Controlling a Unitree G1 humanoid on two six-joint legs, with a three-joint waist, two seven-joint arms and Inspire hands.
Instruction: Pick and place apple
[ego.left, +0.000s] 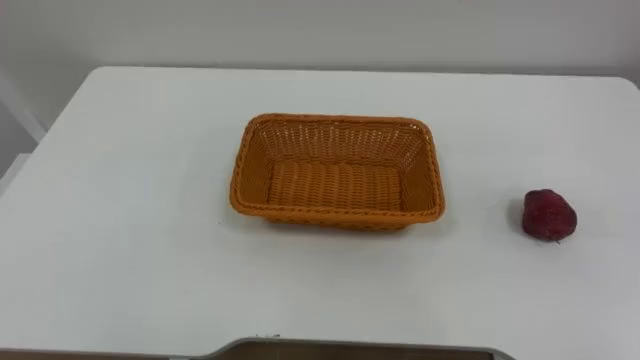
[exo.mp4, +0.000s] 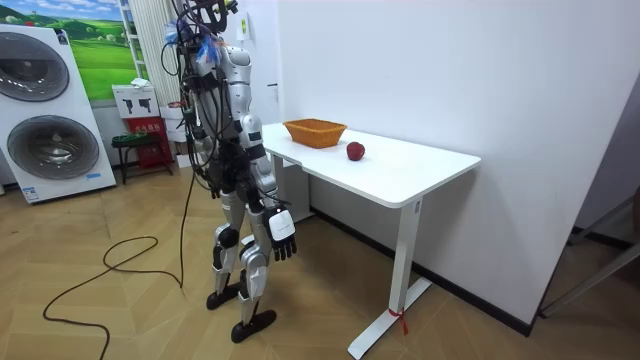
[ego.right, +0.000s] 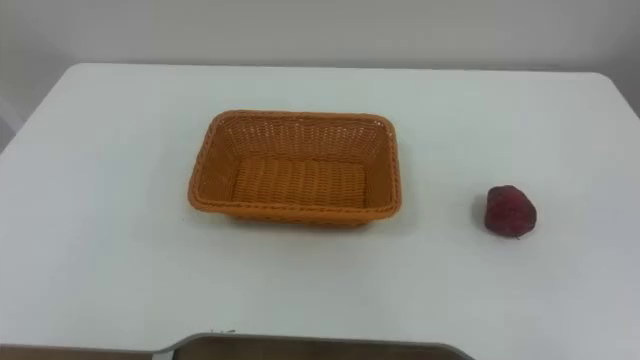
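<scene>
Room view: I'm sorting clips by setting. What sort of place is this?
Likely a home-style test room with a laundry corner: washing machines by the wall, a wood floor, and a white table carrying a basket and an apple.

Left of centre in the room view the robot stands upright, its right arm hanging down along its side, slightly bent at the elbow, the right hand (exo.mp4: 283, 230) at thigh level with fingers relaxed, pointing downward.
</scene>
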